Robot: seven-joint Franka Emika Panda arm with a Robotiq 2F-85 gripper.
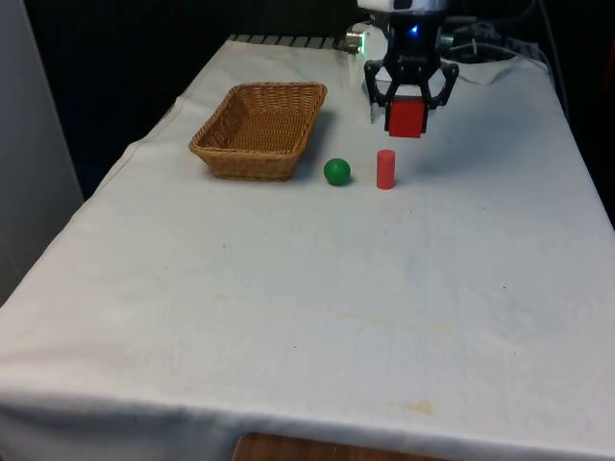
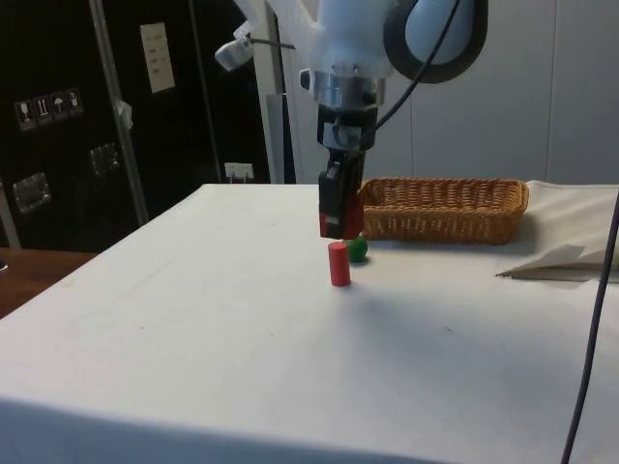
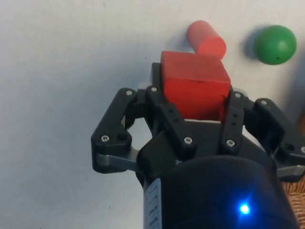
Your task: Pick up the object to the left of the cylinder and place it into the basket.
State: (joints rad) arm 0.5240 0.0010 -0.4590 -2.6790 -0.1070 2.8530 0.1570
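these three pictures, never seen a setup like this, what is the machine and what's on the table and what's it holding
It is one white robot arm ending in a black two-finger gripper. One camera looks across the table, one looks from its side, and one sits on the wrist, looking down past the fingers. All show the same moment. The gripper is shut on a red block, held in the air above the cloth. On the table stand a small red cylinder, a green ball at its left in the front view, and a wicker basket further left. The basket looks empty.
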